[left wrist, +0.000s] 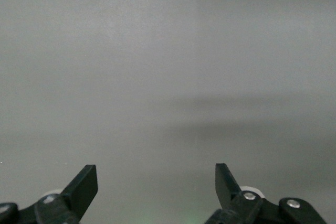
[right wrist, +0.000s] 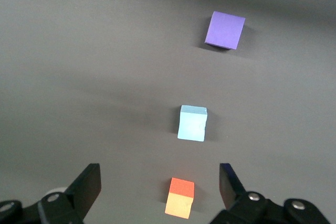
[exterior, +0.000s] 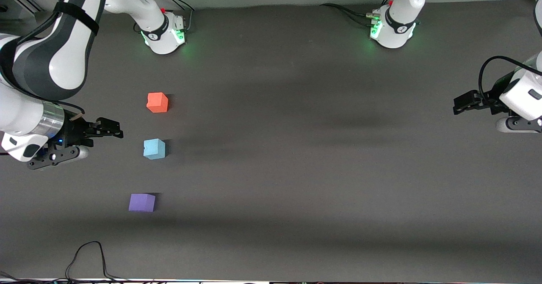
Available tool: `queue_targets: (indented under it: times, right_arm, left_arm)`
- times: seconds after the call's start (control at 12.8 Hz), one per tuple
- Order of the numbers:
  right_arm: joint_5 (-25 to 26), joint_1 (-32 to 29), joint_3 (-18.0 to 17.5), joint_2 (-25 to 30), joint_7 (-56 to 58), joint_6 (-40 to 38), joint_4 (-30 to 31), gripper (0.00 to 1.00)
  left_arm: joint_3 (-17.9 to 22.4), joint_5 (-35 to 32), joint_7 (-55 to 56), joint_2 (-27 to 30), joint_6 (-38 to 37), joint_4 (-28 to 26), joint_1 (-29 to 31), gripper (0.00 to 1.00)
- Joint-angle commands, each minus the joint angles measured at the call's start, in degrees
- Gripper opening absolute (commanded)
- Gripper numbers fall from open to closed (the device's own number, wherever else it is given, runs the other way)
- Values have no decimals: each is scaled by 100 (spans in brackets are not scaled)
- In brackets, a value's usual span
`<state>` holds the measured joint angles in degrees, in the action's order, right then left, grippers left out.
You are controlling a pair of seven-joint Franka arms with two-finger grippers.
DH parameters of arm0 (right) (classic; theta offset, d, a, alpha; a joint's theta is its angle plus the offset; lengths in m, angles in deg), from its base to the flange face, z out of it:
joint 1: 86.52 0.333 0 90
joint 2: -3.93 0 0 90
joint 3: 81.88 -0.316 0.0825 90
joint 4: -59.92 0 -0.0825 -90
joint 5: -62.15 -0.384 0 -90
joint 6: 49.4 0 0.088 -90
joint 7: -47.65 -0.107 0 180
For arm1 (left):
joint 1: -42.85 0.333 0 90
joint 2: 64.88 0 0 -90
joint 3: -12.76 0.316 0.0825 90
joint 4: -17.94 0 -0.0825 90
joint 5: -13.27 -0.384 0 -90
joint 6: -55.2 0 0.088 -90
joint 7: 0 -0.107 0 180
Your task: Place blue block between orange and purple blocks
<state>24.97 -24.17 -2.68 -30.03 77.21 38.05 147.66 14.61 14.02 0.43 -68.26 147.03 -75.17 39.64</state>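
Gray table: blue block btwn orange & purple (grippers empty).

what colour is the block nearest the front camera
Violet-purple block, clearest in the front view.

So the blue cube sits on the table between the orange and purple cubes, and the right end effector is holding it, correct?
No. The right end effector is open and empty, as the front view shows. The cube does sit between the orange cube and the purple cube.
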Motion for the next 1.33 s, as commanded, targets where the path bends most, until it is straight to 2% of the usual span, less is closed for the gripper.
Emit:
queue_targets:
  times: [0.0, 0.08, 0.16, 0.39, 0.47, 0.62, 0.86, 0.94, 1.09, 1.25]
  right_arm:
    - [176, 50, -53, 266, -12, -97, -37, 100]
    - [307, 6, -167, 345, -99, -97, -46, 100]
    - [509, -203, -534, 616, -326, -88, -63, 100]
    - [1895, -1396, -2666, 1767, -1309, 316, 24, 100]
    - [2126, -1853, -3291, 1935, -1539, 334, 33, 100]
    - [2259, -2906, -4381, 2103, -1629, 351, 42, 100]
    - [2882, -4664, -6445, 2349, -2066, 378, 68, 100]
    - [2997, -5087, -6948, 2419, -2182, 378, 138, 100]
    - [3156, -5450, -7478, 2673, -2550, 491, 453, 100]
    - [3200, -5924, -7936, 3103, -2561, 903, 1154, 100]
  left_arm:
    - [44, -49, -69, -32, 1, 73, -57, 100]
    - [44, -49, -69, -23, 1, 73, -57, 100]
    - [44, -49, -69, -32, 1, 73, -57, 100]
    - [44, -49, -69, -32, 1, 82, -57, 100]
    - [44, -49, -69, -32, 1, 73, -57, 100]
    - [52, -49, -69, -23, 1, 73, -57, 100]
    - [44, -41, -69, -32, -8, 82, -66, 100]
    - [44, -32, -69, -23, -8, 82, -66, 100]
    - [44, -32, -69, -23, -16, 73, -66, 100]
    - [44, -32, -69, -23, -25, 73, -66, 100]
